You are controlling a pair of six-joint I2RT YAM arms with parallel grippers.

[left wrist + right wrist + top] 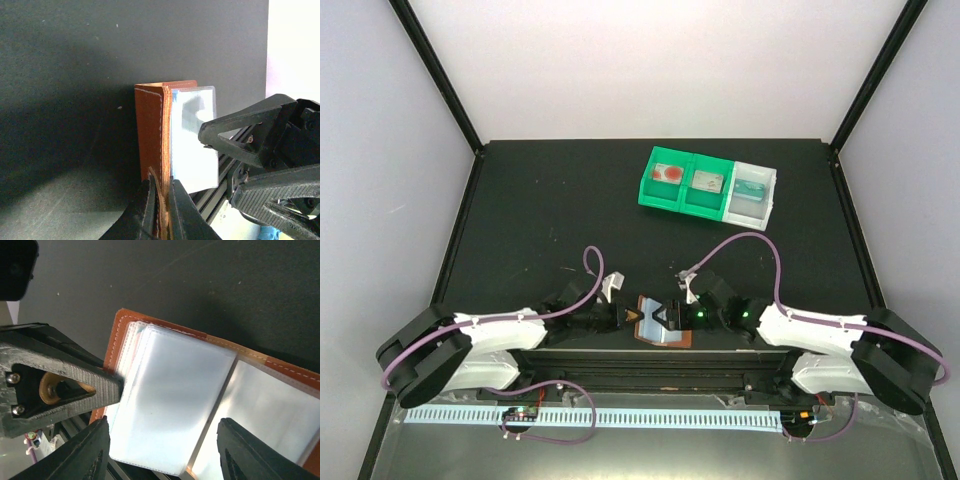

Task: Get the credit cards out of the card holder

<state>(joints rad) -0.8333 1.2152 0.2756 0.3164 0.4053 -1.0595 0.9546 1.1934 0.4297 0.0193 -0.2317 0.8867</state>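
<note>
The card holder [658,336] lies spread open between my two grippers at the near edge of the table. It is reddish-brown [149,130] with pale shiny sleeves [170,400]. My left gripper [160,197] is shut on the holder's left edge, with the leather pinched between its fingers. My right gripper [162,425] is open, with one finger [95,445] on either side of the top sleeve. Whether a card is inside that sleeve, I cannot tell. Three credit cards lie in the bins at the back: a pinkish one [669,175], a grey one [706,182] and a pale blue one [751,188].
Two green bins [660,198] and a white bin [766,205] stand in a row at the back right of the black table. A metal rail [235,167] runs along the table's near edge beside the holder. Purple cables loop over both arms.
</note>
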